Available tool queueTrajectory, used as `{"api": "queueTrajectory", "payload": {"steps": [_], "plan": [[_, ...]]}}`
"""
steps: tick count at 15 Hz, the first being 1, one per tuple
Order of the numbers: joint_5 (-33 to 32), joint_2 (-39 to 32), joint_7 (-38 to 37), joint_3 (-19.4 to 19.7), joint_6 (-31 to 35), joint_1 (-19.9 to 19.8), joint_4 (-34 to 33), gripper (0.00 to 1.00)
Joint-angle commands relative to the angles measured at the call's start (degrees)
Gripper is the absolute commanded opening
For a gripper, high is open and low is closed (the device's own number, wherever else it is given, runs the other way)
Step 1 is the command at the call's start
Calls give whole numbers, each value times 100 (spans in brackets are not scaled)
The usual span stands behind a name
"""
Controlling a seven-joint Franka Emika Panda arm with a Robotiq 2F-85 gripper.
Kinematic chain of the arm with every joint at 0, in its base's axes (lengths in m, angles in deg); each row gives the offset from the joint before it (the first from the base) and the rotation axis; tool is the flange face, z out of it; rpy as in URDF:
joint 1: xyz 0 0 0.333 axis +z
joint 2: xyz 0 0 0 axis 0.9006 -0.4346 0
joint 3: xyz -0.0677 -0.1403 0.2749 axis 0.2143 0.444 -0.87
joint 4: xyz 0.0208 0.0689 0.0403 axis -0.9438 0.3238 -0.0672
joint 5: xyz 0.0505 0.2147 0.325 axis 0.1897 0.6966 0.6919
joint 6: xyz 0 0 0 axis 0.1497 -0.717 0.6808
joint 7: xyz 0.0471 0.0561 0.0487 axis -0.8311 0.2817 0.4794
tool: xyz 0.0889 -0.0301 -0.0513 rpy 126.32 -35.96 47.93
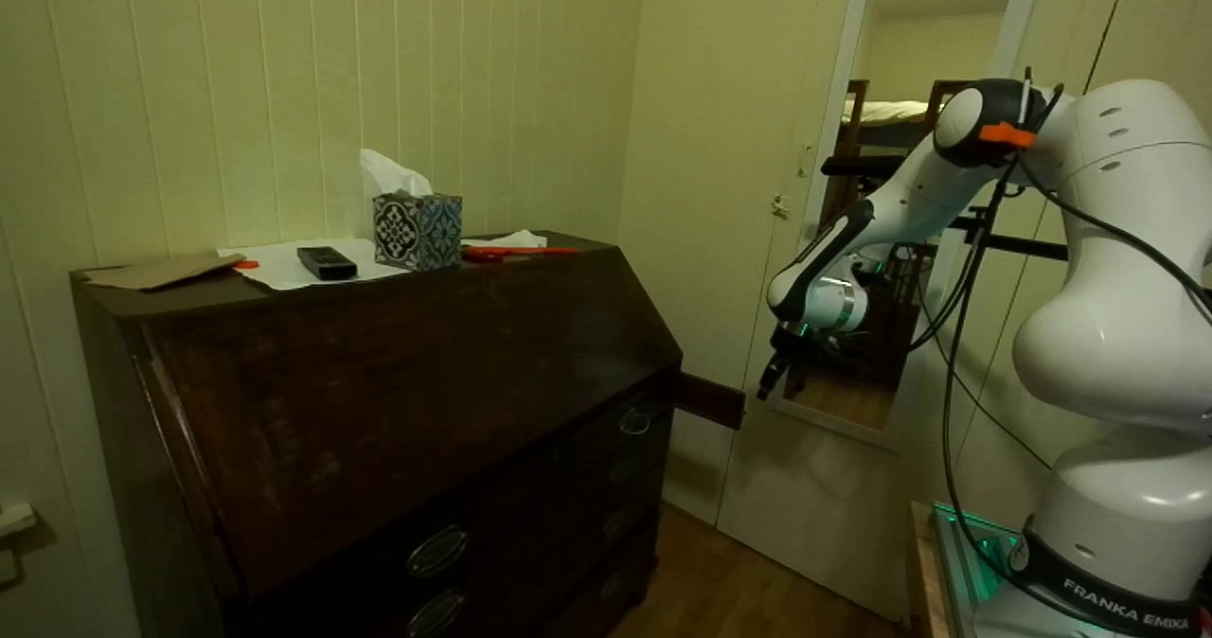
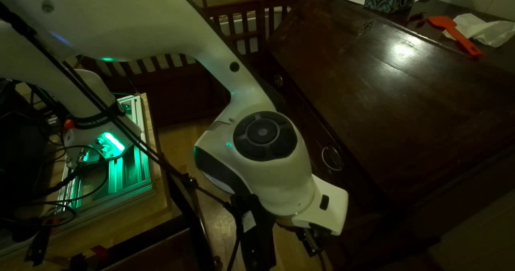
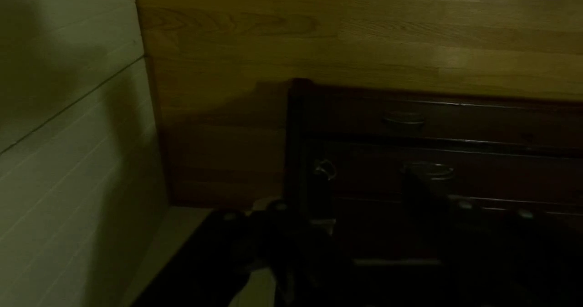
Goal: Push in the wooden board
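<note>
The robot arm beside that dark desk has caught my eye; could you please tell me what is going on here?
The robot arm is there to push in the wooden board, which sticks out from the desk. In an exterior view, its fingers slant downward near the board's outer end, with a small gap visible between. They stand apart and appear to hold nothing. So the board is not yet pushed in.

This is a home, by the look of it a bedroom: a mirror (image 1: 914,61) reflects a bed (image 1: 890,127) with pale bedding. Panelled walls (image 1: 530,98) and a wooden floor (image 1: 705,572) fit that, as does the dark, slant-fronted desk (image 1: 398,382) with oval pulls (image 1: 437,551), carrying a tissue box (image 1: 417,231) and a remote (image 1: 327,262).
</note>
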Motion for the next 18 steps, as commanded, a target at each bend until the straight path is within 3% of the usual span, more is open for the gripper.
{"api": "queueTrajectory", "payload": {"steps": [1,4,6,18], "plan": [[273,-157,168,-95,57,47,-69,32],[384,-314,151,-186,210,36,-156,9],[405,-405,133,-216,337,16,-208,1],[186,-1027,95,-229,671,49,-781,0]]}}
